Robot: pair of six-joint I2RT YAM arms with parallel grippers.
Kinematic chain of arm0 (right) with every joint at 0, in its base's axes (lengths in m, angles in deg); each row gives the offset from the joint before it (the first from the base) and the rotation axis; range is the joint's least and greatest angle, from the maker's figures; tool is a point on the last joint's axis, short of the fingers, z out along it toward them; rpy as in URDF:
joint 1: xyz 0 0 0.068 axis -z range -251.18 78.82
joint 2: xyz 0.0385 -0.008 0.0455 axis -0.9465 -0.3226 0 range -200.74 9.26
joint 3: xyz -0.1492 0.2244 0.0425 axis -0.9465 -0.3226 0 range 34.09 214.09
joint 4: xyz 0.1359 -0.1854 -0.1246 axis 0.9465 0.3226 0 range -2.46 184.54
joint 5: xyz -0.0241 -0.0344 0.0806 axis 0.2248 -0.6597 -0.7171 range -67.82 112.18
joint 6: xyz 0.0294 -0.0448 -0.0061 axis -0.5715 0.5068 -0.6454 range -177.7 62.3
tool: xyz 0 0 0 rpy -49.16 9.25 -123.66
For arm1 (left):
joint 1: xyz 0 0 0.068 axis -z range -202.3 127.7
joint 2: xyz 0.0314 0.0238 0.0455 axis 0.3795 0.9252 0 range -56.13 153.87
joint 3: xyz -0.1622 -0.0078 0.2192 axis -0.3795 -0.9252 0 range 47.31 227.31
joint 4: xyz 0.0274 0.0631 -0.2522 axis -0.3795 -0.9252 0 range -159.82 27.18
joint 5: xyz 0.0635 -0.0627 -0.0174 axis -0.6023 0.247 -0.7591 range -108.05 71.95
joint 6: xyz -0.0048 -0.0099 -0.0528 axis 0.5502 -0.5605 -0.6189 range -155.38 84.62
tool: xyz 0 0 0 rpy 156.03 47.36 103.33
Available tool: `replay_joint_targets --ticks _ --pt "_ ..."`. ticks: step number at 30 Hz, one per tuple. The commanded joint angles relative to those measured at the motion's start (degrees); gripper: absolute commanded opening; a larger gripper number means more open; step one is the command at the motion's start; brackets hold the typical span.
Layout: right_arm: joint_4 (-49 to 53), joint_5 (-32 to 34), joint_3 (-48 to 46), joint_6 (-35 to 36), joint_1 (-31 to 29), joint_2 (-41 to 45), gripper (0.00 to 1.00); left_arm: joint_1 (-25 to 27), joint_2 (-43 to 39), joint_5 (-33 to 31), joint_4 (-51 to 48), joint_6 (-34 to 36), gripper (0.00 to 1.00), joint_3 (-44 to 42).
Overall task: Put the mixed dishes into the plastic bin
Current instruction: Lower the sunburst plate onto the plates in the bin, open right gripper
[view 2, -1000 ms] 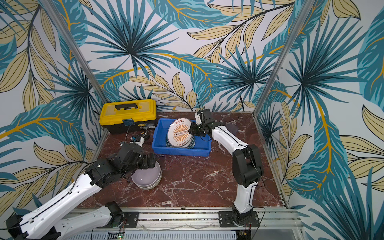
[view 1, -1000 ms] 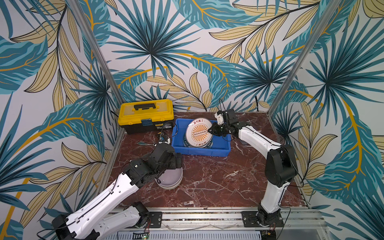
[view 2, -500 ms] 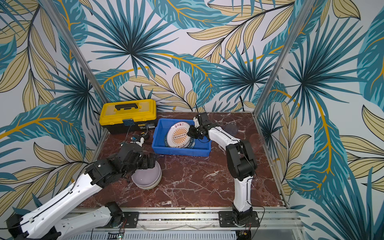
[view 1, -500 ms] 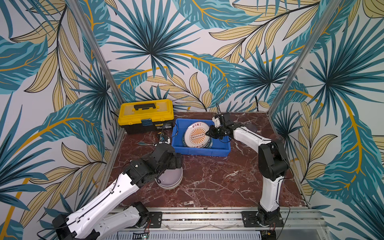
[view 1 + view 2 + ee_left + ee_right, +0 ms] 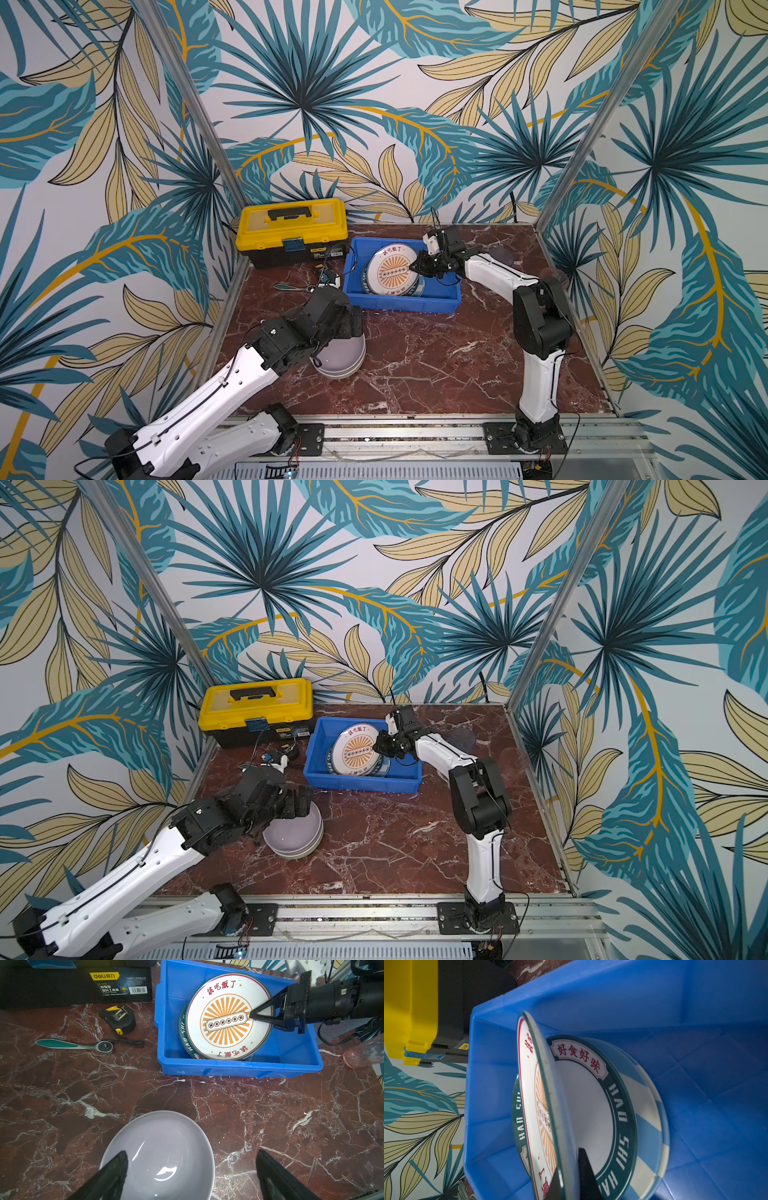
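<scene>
Since a second ago my right arm has folded its elbow in. It has carried the sunburst plate (image 5: 390,270) lower into the bin, nearer the toolbox side. My left arm has held its place over the bowls.

Tabletop (image 5: 436,374): red-brown marble. Yellow-and-black toolbox (image 5: 291,224) at the back left, lid shut. Blue bin (image 5: 401,305) just beside it, nearer the middle.

In the bin, a green-rimmed plate (image 5: 618,1105) lies flat on a blue-and-white striped plate (image 5: 652,1126). The sunburst plate sits tilted over them, one edge raised. My right fingers (image 5: 586,1174) are clamped on that raised rim, one on each face. I cannot tell whether the low edge touches the stack.

Outside the bin, toward the front left, a lavender bowl (image 5: 162,1147) sits upright, nested in a paler bowl (image 5: 297,854). My left fingers (image 5: 116,1169) are spread wide and hold nothing. One is over the bowl's inside, the other over bare tabletop beyond its rim. Contact I cannot judge.

A pinkish tumbler (image 5: 363,1055) stands upright on the tabletop past the bin's right end. A ratchet wrench (image 5: 74,1045) and a tape measure (image 5: 118,1020) lie close together in front of the toolbox, left of the bin.
</scene>
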Motion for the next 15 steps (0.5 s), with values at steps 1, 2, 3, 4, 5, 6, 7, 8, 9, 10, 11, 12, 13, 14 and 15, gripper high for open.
replay_joint_targets --ticks 1,2,3,4,5,6,7,8,9,10,11,12,13,14,15 --pt "1.6 1.8 -1.6 2.4 -0.1 0.6 0.13 -0.4 0.0 -1.0 -0.9 0.7 0.96 -0.6" --pt "2.0 2.0 -1.8 2.7 -0.1 0.8 0.15 -0.4 0.2 -1.0 -0.9 0.8 0.96 -0.5" --pt "2.5 2.4 -1.9 3.1 -0.1 1.0 0.17 -0.4 0.3 -1.0 -1.0 0.8 0.96 -0.5" --pt "3.1 2.7 -1.9 3.4 0.0 1.2 0.18 -0.3 0.4 -0.9 -0.9 0.9 0.96 -0.4" --pt "3.6 3.1 -1.9 3.8 0.1 1.4 0.19 -0.4 0.5 -0.9 -1.0 0.9 0.96 -0.4" --pt "4.1 3.4 -1.9 4.2 0.1 1.6 0.21 -0.4 0.6 -0.9 -1.0 0.9 0.96 -0.3" --pt "4.6 3.7 -1.9 4.5 0.2 1.8 0.22 -0.4 0.7 -0.9 -1.0 0.9 0.96 -0.3" --pt "5.1 4.0 -2.0 4.9 0.3 2.0 0.23 -0.4 0.7 -0.9 -1.0 0.9 0.96 -0.3" --pt "5.6 4.4 -2.0 5.4 0.3 2.3 0.24 -0.3 0.8 -0.9 -1.0 0.9 0.96 -0.3" --pt "6.1 4.7 -1.9 5.7 0.4 2.5 0.25 -0.4 0.7 -0.8 -1.0 0.9 0.96 -0.2" --pt "6.6 5.2 -1.9 6.4 0.4 2.7 0.26 -0.4 0.8 -0.8 -1.0 0.9 0.96 -0.3" --pt "7.2 5.5 -1.9 6.7 0.3 3.0 0.28 -0.4 0.8 -0.8 -1.0 0.9 0.96 -0.3" --pt "7.7 5.9 -1.9 7.2 0.4 3.2 0.30 -0.3 0.8 -0.8 -0.9 0.9 0.97 -0.2" --pt "8.4 6.4 -1.7 7.7 0.4 3.4 0.31 -0.4 0.7 -0.8 -1.0 0.9 0.96 -0.2" --pt "9.1 7.0 -1.6 8.2 0.4 3.6 0.33 -0.4 0.8 -0.8 -0.9 0.9 0.96 -0.2"
